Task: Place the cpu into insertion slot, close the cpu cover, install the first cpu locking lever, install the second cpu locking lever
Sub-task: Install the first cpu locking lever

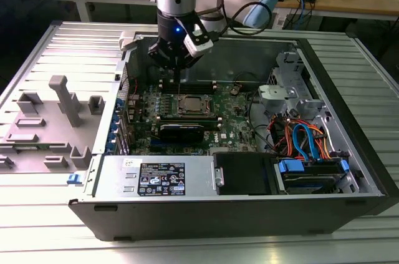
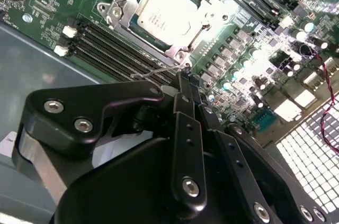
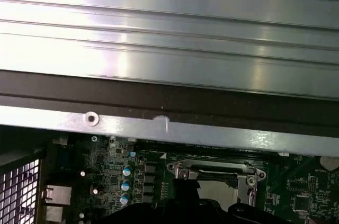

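The cpu (image 2: 168, 13), a silver-grey square, lies in the insertion slot (image 1: 192, 105) on the green board. The cpu cover (image 2: 117, 10), a thin metal frame, lies flat around the chip's edges. A thin wire locking lever (image 2: 154, 72) sticks out from the socket's corner. My gripper (image 2: 185, 80) has its black fingers pressed together, shut, with the tip right at that lever's free end. In the exterior view the gripper (image 1: 178, 80) hangs inside the case just behind the socket. The first wrist view shows the socket frame (image 3: 214, 169) beyond the dark fingers.
Long black memory slots (image 2: 114, 49) run beside the socket. A black graphics card (image 1: 181, 130), a power supply (image 1: 159, 176) and a drive bay with coloured cables (image 1: 305, 142) share the case. The case wall (image 3: 169, 49) is close. A grey fixture (image 1: 59, 111) stands at the exterior view's left.
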{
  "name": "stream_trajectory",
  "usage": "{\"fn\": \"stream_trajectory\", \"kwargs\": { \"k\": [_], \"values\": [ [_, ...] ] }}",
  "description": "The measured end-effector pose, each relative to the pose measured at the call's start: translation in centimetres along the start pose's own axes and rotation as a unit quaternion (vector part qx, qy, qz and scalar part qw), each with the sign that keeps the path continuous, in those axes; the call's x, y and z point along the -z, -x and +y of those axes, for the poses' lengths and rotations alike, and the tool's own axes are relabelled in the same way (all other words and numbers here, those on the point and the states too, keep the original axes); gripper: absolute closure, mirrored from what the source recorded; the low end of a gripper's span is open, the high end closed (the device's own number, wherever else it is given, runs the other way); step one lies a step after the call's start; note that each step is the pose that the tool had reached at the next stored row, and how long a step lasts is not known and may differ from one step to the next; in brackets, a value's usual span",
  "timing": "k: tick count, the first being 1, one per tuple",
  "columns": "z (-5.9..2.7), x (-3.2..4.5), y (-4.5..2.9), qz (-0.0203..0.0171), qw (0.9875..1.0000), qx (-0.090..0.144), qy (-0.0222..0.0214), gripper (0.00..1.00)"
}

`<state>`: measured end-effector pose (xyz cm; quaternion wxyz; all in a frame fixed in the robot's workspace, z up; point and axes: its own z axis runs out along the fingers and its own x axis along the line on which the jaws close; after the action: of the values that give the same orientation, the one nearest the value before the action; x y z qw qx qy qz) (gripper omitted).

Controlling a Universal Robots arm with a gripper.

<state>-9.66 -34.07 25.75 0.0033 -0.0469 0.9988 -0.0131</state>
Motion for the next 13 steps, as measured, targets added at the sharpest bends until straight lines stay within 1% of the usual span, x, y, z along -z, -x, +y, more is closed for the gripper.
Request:
{"fn": "stream_trajectory", "kwargs": {
  "k": [1,2,5,13],
  "values": [
    [0.05,-0.27,0.23,0.0003,1.0,0.0,-0.0032,0.89],
    [0.1,-0.37,0.29,0.0002,1.0,-0.003,-0.0033,0.89],
    [0.45,-0.58,0.83,0.0002,1.0,-0.007,-0.0033,0.89],
    [0.77,-1.06,1.54,0.0002,1.0,-0.007,-0.0033,0.89]
  ]
}}
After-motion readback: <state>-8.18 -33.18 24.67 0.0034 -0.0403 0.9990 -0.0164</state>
